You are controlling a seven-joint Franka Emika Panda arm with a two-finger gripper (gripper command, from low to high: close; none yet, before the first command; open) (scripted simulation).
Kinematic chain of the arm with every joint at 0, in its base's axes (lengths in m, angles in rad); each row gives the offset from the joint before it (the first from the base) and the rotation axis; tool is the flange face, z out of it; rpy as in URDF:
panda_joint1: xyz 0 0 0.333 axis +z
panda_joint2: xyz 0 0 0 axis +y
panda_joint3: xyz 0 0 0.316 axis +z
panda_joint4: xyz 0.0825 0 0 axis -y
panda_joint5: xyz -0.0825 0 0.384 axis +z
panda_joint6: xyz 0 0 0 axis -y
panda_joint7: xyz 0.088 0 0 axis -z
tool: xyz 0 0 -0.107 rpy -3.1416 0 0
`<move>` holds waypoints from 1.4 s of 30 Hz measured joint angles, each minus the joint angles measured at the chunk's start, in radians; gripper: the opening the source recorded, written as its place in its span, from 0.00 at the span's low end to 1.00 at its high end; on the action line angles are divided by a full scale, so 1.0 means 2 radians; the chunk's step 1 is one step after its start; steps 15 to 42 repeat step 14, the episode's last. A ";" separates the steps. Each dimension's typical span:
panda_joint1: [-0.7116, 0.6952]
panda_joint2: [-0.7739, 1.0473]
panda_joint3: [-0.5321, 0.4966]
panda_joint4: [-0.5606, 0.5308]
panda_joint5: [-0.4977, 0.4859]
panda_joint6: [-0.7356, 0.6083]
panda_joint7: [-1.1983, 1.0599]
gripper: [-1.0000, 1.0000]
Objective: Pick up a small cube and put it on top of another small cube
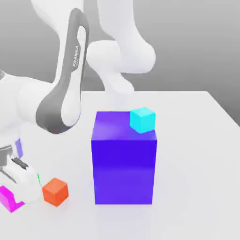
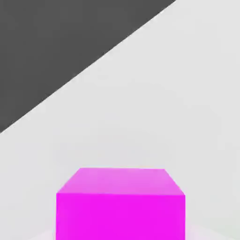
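Note:
The small magenta cube (image 1: 8,198) rests on the table at the exterior view's lower left, partly covered by my white hand. My gripper (image 1: 20,189) is down over it and shut on it. In the hand view the same magenta cube (image 2: 120,204) sits close up and centred right at the hand, on the pale table. A small orange cube (image 1: 55,191) lies just to the exterior view's right of my hand. A sliver of a green cube (image 1: 38,178) peeks out from behind the hand.
A tall blue-purple block (image 1: 124,161) stands mid-table with a small cyan cube (image 1: 142,119) on its top at the right edge. The white table (image 1: 197,154) stretches off to the exterior view's right. Its edge (image 2: 89,68) against dark ground runs through the hand view.

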 joint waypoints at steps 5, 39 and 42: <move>-0.048 -0.082 -0.029 -0.091 -0.010 0.009 -0.054 0.00; -0.071 0.000 0.005 -0.104 0.063 0.100 -0.120 1.00; -0.071 0.000 0.005 -0.104 0.063 0.100 -0.120 1.00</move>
